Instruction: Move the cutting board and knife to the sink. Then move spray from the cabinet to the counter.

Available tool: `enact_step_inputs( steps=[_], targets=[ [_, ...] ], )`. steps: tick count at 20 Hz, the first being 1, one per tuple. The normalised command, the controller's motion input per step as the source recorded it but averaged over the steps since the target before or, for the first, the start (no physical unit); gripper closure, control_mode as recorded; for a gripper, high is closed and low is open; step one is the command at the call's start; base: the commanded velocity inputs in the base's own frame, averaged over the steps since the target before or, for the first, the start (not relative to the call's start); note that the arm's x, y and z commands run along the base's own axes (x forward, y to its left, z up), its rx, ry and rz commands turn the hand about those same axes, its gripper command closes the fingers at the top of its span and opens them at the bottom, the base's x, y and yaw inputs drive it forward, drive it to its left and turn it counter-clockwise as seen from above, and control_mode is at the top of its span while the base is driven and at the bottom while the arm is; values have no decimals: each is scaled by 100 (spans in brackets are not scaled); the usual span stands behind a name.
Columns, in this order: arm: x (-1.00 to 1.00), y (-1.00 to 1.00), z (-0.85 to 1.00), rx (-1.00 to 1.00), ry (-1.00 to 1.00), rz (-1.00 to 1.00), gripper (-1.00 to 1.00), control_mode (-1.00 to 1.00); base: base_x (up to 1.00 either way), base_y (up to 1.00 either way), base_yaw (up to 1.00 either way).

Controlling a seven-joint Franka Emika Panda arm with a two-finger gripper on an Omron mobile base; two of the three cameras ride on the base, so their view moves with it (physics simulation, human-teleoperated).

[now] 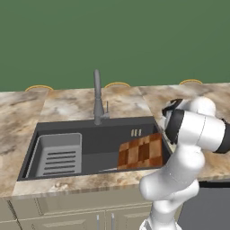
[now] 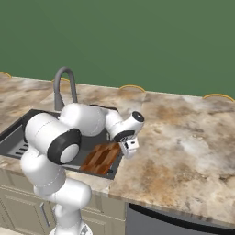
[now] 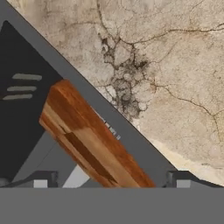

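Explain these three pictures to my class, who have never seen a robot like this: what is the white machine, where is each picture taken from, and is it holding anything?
The white machine is a jointed robot arm in a computer-drawn kitchen. Two pictures come from cameras behind it, left and right; the third looks along its gripper, a two-fingered claw. Before it lies a marbled counter with a dark sink, a tall faucet and a ribbed grey basket. A checkered wooden cutting board leans inside the sink's right end, with a slim knife on the floor beside it. The claw is open above the board, holding nothing.
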Motion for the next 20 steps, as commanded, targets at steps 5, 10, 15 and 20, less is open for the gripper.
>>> enact_step_inputs(
  steps=[5, 10, 15, 20],
  targets=[
    [-40, -26, 54, 0, 0, -20, -100, -100, 0, 0, 0],
    [-65, -4, 47, 0, 0, -16, -100, -100, 0, 0, 0],
    [-80, 4, 34, 0, 0, -8, -100, -100, 0, 0, 0],
    [-70, 47, 23, -2, 0, -3, -100, -100, 0, 0, 0]
  ],
)
